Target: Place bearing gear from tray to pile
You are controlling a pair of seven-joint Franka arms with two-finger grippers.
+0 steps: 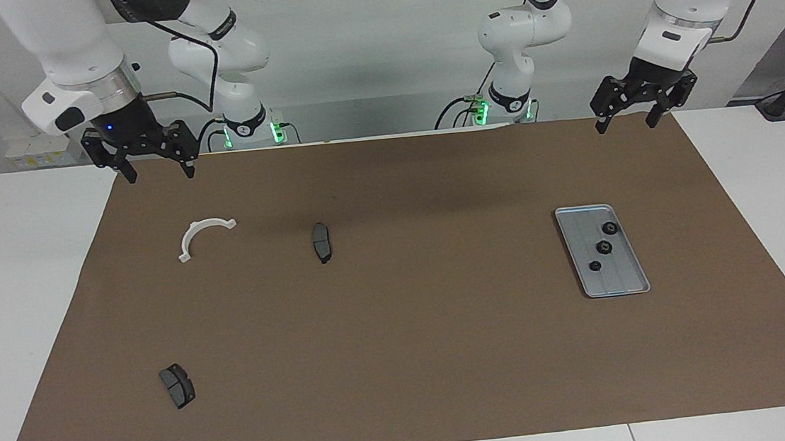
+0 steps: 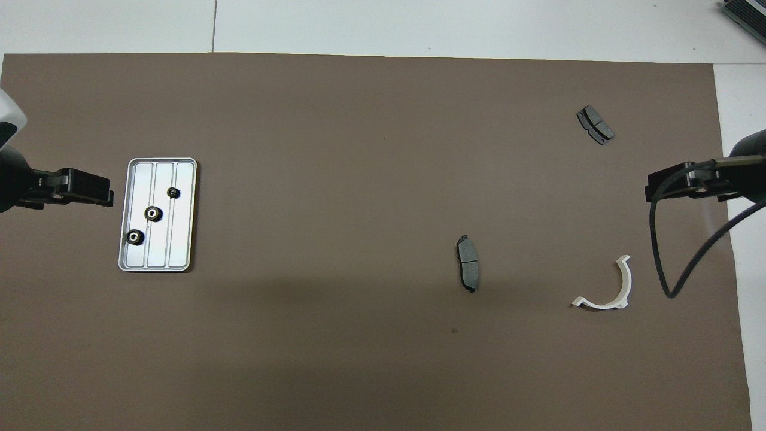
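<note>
The silver ridged tray [image 1: 621,275] [image 2: 179,239] lies on the brown mat toward the left arm's end. Three small black bearing gears sit on it in a slanted row: one [image 1: 610,228] [image 2: 134,237], the middle one [image 1: 604,247] [image 2: 154,213] and a smaller one [image 1: 595,266] [image 2: 173,192]. The pile is scattered toward the right arm's end: a white arc [image 1: 193,231] [image 2: 598,304] and two dark pads [image 1: 321,242] [image 2: 468,263], [image 1: 177,386] [image 2: 595,124]. My left gripper [image 1: 627,126] [image 2: 90,187] hangs open and empty, raised over the mat's edge by the robots. My right gripper [image 1: 159,175] [image 2: 667,184] waits open and empty, raised over the mat's other corner.
A brown mat [image 1: 405,361] [image 2: 335,149] covers most of the white table [image 1: 17,317]. A black cable [image 2: 664,269] loops down from the right arm over the mat's edge.
</note>
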